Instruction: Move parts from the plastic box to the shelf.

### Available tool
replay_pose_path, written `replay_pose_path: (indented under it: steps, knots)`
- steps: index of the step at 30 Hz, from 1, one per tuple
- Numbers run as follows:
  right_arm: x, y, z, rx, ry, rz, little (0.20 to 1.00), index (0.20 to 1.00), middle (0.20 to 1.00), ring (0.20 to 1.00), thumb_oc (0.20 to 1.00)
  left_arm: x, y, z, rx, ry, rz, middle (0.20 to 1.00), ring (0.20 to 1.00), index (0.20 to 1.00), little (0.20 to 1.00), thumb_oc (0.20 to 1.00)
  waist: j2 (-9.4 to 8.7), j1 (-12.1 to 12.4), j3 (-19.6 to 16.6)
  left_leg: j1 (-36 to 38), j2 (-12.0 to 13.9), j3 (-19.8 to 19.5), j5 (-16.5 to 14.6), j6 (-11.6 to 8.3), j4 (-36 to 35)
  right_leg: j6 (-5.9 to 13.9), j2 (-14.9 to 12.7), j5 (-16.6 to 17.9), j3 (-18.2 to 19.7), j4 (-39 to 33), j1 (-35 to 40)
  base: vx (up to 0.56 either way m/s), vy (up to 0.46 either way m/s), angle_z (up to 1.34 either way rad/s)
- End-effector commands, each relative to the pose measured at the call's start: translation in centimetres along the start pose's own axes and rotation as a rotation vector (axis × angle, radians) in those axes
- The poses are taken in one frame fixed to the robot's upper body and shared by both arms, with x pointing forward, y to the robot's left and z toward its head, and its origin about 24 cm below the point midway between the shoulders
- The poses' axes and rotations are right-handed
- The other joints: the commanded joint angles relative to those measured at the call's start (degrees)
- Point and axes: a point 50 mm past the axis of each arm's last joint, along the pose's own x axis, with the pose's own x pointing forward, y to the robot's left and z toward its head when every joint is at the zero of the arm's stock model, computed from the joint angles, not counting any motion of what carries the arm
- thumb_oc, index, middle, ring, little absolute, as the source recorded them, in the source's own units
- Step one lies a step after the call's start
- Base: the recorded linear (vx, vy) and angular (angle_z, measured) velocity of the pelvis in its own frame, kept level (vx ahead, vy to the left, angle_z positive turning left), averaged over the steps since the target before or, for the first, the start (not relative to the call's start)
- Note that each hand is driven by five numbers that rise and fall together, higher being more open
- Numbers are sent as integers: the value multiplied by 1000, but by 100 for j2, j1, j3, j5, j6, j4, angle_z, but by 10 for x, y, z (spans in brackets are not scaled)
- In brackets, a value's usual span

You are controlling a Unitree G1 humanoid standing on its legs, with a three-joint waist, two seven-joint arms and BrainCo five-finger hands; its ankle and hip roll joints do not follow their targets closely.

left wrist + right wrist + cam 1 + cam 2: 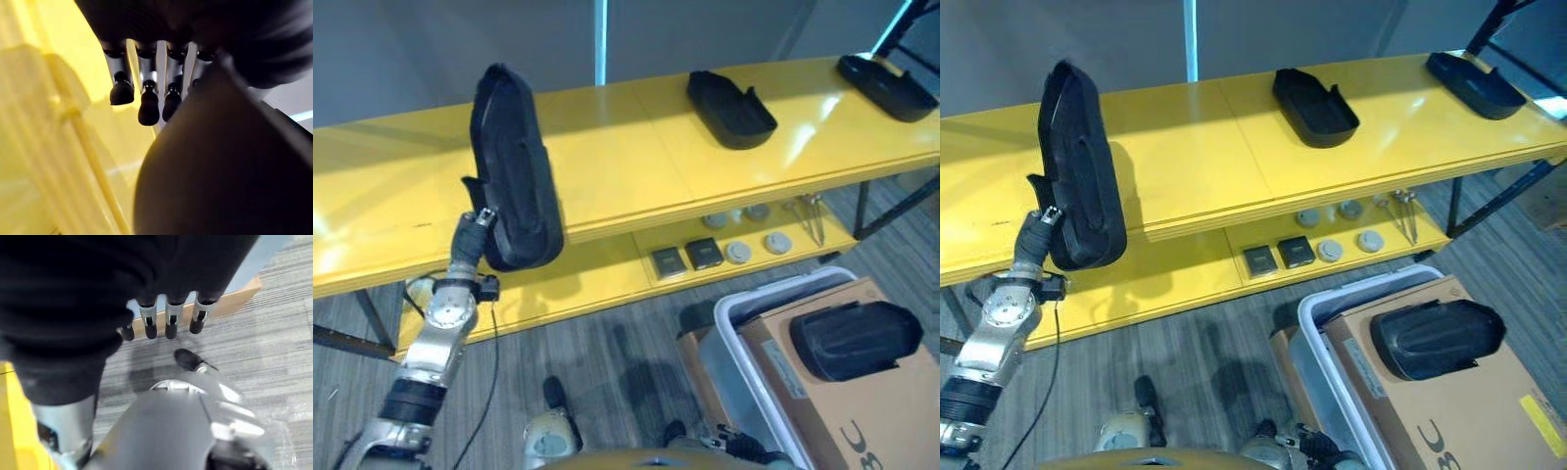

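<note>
Holding black part point(514, 166) upright above yellow shelf point(636, 157), left robot hand point(478, 220) fingers curled round it.

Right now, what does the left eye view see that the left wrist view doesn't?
The left eye view adds two black parts lying on the yellow shelf, and another part on cardboard in the plastic box. The left wrist view adds the dark-tipped fingers close up. Both share the left robot hand gripping the tall black part by the shelf.
</note>
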Motion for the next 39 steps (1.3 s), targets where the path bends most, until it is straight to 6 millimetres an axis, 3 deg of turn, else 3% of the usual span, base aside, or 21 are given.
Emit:
replay_pose_path:
  steps: [1, 4, 8, 18, 25, 32, 39]
  knots:
    - [-3, 2, -12, -41, 61, 16, 1000, 1000, 1000, 1000, 1000, 40, 19, 36, 181, -80, 168, 200, 200, 200, 200, 200, -190, -196, -225, -652, 276, -297, -112, -261, 214, -13, -171, -364, 269, 409, 35, 148, -61, -2]
    - [-6, 2, -19, -109, 111, 65, 1000, 1000, 1000, 1000, 1000, 71, 36, -1, 346, 233, 286, 200, 200, 200, 200, 200, -155, -636, -404, -512, 494, -71, -91, -277, 317, -92, -102, -418, 431, 575, -40, 207, -24, -17]
    - [-7, 2, -25, -124, 133, 69, 1000, 1000, 1000, 1000, 1000, 79, 47, -14, 378, 373, 345, 200, 200, 200, 200, 200, -119, -806, -476, -511, 565, 11, -100, -272, 394, -136, -78, -465, 522, 652, -74, 103, 2, -18]
    - [-9, 5, -40, -91, 180, 71, 1000, 1000, 1000, 1000, 1000, 70, 60, -43, 469, 671, 471, 200, 200, 200, 200, 200, -178, -1151, -594, -660, 735, 178, -126, -301, 644, -214, -34, -502, 722, 632, -101, 83, -23, -9]
    - [-12, 2, -47, -78, 188, 68, 1000, 1000, 1000, 1000, 1000, 76, 84, -29, 551, 675, 532, 200, 200, 200, 200, 200, -187, -1223, -575, -900, 848, 191, -170, -294, 861, -215, -40, -501, 791, 581, -144, 46, -10, -13]
    - [-8, 3, -34, -60, 143, 69, 1000, 1000, 1000, 1000, 1000, 83, 93, -15, 586, 666, 563, 200, 200, 200, 200, 200, -228, -1206, -403, -1224, 893, 161, -200, -304, 1075, -155, -82, -465, 814, 425, -174, -63, -12, -6]
    - [-8, 3, -35, -57, 150, 78, 1000, 1000, 1000, 1000, 1000, 83, 102, -11, 626, 667, 568, 200, 200, 200, 200, 200, -223, -1200, -344, -1363, 1028, 174, -86, -363, 1163, -137, -79, -447, 803, 355, -95, 16, -10, -5]
